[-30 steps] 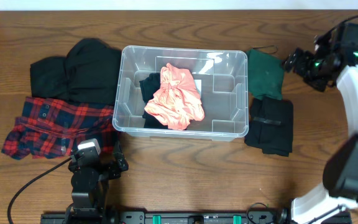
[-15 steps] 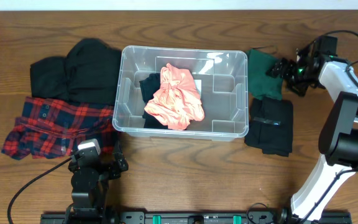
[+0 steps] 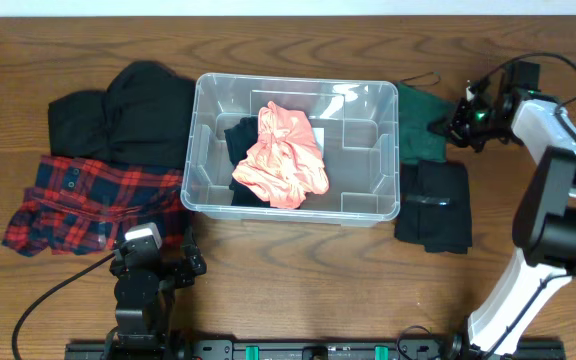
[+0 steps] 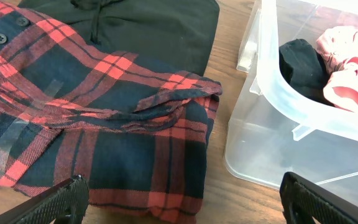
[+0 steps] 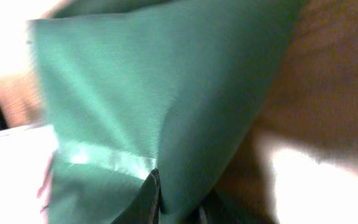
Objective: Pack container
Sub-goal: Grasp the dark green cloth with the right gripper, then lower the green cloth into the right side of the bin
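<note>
Tabletop: the container sits mid-table, long axis running left to right, with a pink garment over a black one inside. On its left lie a black hoodie and a plaid shirt. Just beside its right wall are a green cloth and a folded black garment. Your right gripper is at the green cloth's far edge and looks clamped on a fold of it. The container lies directly to its left, so this arm is the nearer one. The left gripper is parked low over the plaid shirt with its fingers wide apart. The right wrist view is blurred and filled with green, so the depth of the pinch is hard to judge.
</note>
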Robot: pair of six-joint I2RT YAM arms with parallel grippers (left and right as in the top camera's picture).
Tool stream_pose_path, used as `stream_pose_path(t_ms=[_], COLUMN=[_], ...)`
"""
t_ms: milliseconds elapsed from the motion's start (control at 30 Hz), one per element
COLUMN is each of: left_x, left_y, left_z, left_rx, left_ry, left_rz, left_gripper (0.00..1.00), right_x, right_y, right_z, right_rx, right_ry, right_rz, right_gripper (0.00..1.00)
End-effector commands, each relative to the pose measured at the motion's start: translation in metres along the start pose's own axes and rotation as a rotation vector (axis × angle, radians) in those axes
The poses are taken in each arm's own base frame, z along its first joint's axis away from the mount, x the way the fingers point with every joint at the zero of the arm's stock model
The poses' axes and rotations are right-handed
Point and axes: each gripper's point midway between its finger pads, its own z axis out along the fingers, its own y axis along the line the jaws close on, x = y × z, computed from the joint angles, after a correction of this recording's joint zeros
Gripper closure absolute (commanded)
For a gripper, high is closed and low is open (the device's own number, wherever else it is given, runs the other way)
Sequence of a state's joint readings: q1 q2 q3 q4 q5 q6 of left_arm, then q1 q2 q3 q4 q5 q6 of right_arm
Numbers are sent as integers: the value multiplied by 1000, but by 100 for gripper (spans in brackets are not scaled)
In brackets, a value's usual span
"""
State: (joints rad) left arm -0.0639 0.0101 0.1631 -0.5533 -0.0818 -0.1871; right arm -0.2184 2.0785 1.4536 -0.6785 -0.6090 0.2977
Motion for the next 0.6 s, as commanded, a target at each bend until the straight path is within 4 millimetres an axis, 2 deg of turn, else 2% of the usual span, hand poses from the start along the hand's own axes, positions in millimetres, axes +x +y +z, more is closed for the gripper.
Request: stream_pose_path(t_ms=[0,67,100,133,267,367,433,567], left_x=[5,5,4,4,4,4,5,4], left_y=[0,0,0,0,0,0,0,0], left_z=[2,2,2,2,2,2,2,2], left_rx=[-1,-1,-1,-1,-1,-1,-1,-1], left_ry=[6,6,6,6,6,6,6,6], left_rz=[-6,-6,-6,-6,-6,-6,-6,-6], left_gripper=[2,2,2,2,2,2,2,2], right_x=[-1,10,21,25,61,91,111,141], right_y=[66,95,116,123,177,210,229,247], right_z=[-72,-101,-119,-125,-155,-157,-149,-124], right_rx=[-86,-103,-120,-126,-192,-244,-274,-274], right_ry=[-126,-170,-196,-206,-244,-223,-178,-78], right_rz=[-160,-231,-285,-302,-434,-492,-507,-420], right_gripper=[90,92,95,96,99,99,99,99])
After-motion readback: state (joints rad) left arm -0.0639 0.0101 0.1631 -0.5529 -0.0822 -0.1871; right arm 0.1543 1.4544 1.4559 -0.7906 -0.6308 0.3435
